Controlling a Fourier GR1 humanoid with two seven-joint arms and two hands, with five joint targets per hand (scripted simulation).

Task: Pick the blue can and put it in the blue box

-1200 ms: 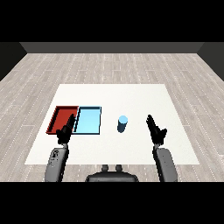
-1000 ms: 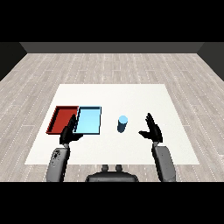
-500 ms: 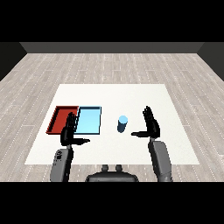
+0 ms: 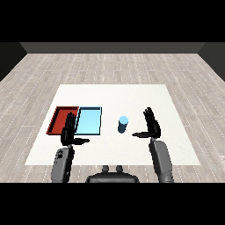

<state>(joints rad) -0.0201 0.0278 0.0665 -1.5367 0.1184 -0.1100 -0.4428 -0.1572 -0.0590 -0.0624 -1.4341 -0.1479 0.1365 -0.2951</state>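
Observation:
A blue can (image 4: 123, 124) stands upright on the white table (image 4: 114, 96), just right of the light blue tray (image 4: 89, 121). My right hand (image 4: 152, 124) is open, fingers straight up and thumb pointing left, a short way right of the can and not touching it. My left hand (image 4: 68, 131) is open too, raised over the near edges of the red tray (image 4: 60, 119) and the blue tray, and it hides part of both.
The red tray and the light blue tray lie side by side at the table's left. Wooden floor surrounds the table on all sides.
My right hand has moved left towards the can and turned its palm to it. My left hand has shifted slightly right and up over the trays.

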